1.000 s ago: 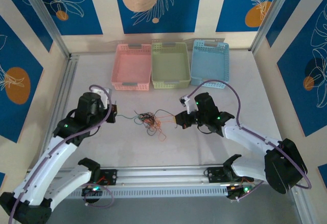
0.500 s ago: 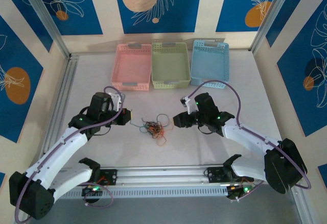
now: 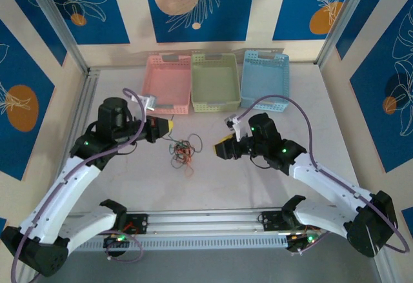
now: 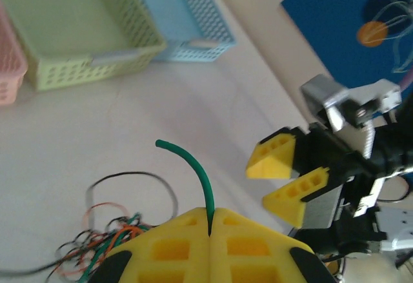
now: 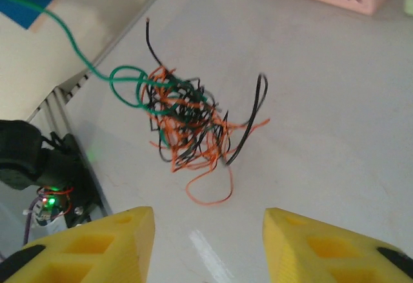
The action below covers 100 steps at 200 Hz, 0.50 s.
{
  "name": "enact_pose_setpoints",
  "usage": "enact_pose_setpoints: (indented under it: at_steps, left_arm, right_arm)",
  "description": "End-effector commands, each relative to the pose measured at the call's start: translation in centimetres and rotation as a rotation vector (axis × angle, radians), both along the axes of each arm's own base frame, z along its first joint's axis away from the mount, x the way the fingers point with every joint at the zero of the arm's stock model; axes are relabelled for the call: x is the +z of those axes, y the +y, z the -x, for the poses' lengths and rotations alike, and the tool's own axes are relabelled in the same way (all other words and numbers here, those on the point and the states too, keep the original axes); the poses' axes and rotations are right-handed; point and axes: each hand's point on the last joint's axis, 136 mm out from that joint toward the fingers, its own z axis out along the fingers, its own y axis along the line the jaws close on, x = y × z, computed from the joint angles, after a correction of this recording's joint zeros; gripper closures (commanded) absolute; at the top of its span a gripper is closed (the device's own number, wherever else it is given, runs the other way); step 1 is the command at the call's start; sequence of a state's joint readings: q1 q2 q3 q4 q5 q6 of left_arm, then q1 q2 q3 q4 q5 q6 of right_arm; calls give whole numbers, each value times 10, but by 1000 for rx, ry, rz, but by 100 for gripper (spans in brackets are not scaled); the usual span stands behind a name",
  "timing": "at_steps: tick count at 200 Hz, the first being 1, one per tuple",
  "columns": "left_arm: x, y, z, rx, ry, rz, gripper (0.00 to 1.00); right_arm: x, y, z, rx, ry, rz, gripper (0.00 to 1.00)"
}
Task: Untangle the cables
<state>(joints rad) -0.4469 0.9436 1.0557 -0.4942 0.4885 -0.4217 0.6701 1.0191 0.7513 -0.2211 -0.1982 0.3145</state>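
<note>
**One green wire pinched, the knot not yet open**

The counter (image 3: 277, 180) is wide and pale. At its far edge stand the pink basket (image 3: 166, 83), the green basket (image 3: 215, 80) and the blue basket (image 3: 264, 80), side by side. My left tool (image 3: 164, 126) is pressed together and pinches the green wire (image 4: 193, 167) — the free end curves up out of the yellow tips. My right tool (image 3: 221, 149) is spread and holds nothing. It hangs just beside the cables (image 3: 182, 153), which sit in one small bundle between my two tools, well apart from the baskets. I cannot tell if the bundle lies fully on the counter or is partly lifted.

The green wire runs from my left tool into the bundle, and there it makes a loop among black and orange strands. This, I think, is the danger. If I pull with the left tool alone, the loop can close tighter and the whole bundle will slide after it instead of opening. The wire is very thin and the pinch is near its end, so it can also slip out. And my right tool, if it closes on the middle of the bundle, will probably catch several wires at once — one loose black end at the edge seems safer.
</note>
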Motion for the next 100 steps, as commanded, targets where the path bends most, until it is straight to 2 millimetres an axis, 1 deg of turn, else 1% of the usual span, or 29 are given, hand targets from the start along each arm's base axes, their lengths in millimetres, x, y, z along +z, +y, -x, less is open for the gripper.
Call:
enact_pose_setpoints:
  at_steps: [1,17,27,44,74,90,100]
  left_arm:
    - [42,-12,18,-127,-102,46,100]
    - [58,-13,25,-164,-149,47,100]
    - [65,-11,24,-151,-170,36,100]
    - [75,-9,21,-130,-184,26,100]
    - [94,-11,21,-123,-184,88,100]
    - [100,-12,22,-117,-179,120,100]
    - [101,-12,22,-107,-167,128,100]
  right_arm:
    - [32,10,12,72,-58,-37,55]
    - [47,17,17,107,-81,-57,57]
    - [56,21,20,128,-95,-68,57]
    - [64,28,23,149,-114,-66,57]
    - [78,39,29,184,-150,-62,57]
    - [86,44,33,206,-160,-71,56]
    - [90,47,34,216,-162,-73,57]
